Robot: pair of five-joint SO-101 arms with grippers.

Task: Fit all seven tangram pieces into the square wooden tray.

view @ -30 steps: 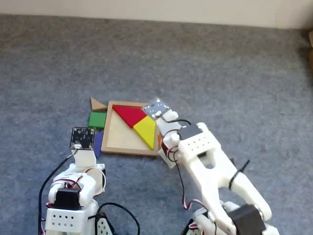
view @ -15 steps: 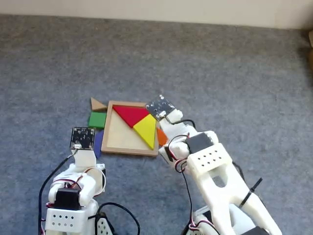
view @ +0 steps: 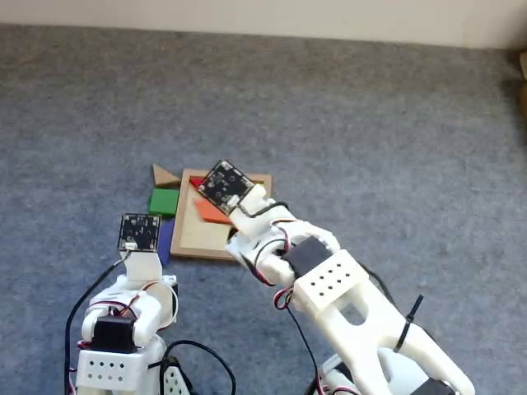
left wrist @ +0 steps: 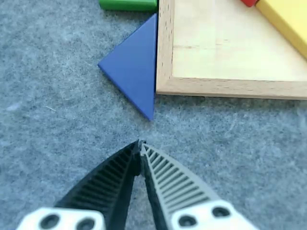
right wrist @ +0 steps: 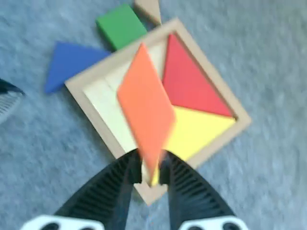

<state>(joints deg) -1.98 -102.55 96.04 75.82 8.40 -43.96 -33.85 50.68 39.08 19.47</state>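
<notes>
Two in tray [right wrist: 103,100]: red triangle [right wrist: 189,81], yellow triangle [right wrist: 201,129]. Outside lie blue triangle [left wrist: 134,67], green block [right wrist: 120,25], tan triangle [right wrist: 149,9]; right gripper [right wrist: 149,165] pinches orange piece [right wrist: 146,108], left gripper [left wrist: 140,146] closed, empty.

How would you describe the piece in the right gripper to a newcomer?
On the grey carpet lies a square wooden tray. Over it the right gripper pinches a flat orange parallelogram. It is the only orange piece and hangs mostly over bare wood, beside the red triangle and yellow triangle seated inside.

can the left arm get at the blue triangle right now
Probably yes: the blue triangle lies on carpet just ahead of the left gripper, nothing between. But the gripper is shut, and the triangle's edge sits against the tray frame, which may hamper a grasp.
</notes>
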